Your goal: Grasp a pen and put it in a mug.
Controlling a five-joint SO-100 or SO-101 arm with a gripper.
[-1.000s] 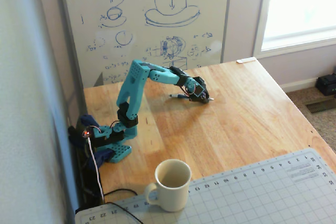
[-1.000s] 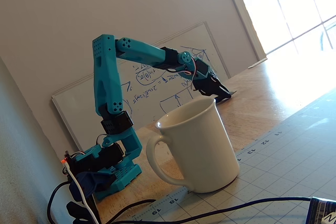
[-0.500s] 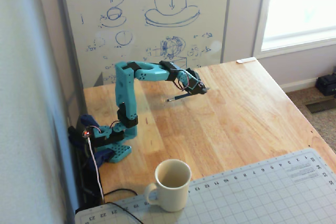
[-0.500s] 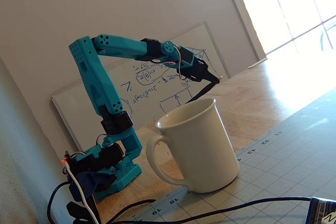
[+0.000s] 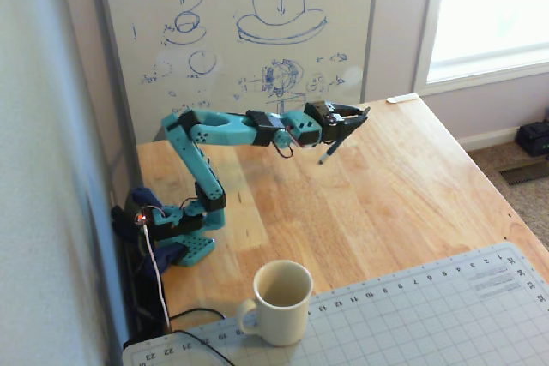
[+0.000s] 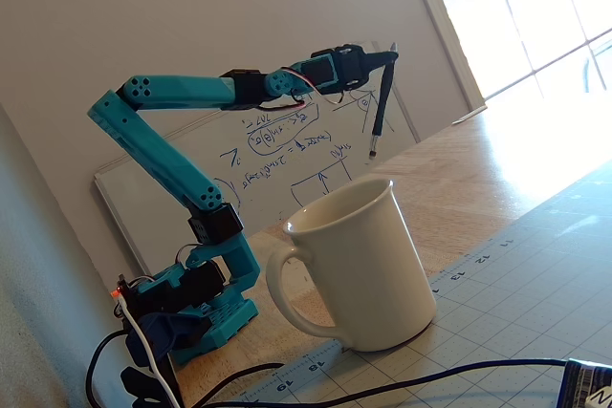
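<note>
Gripper point(image 5: 358, 114) clamped on the pen point(image 5: 330, 145), held in the air.

From my station I see the teal arm point(image 5: 225, 129) stretched out level above the wooden table point(image 5: 403, 186), the pen hanging nearly upright from the jaws, tip up, clear of the wood. The mug point(image 5: 280, 303) stands well apart from it at the near table edge, on the cutting mat point(image 5: 429, 315), handle toward the arm's base point(image 5: 176, 233).
</note>
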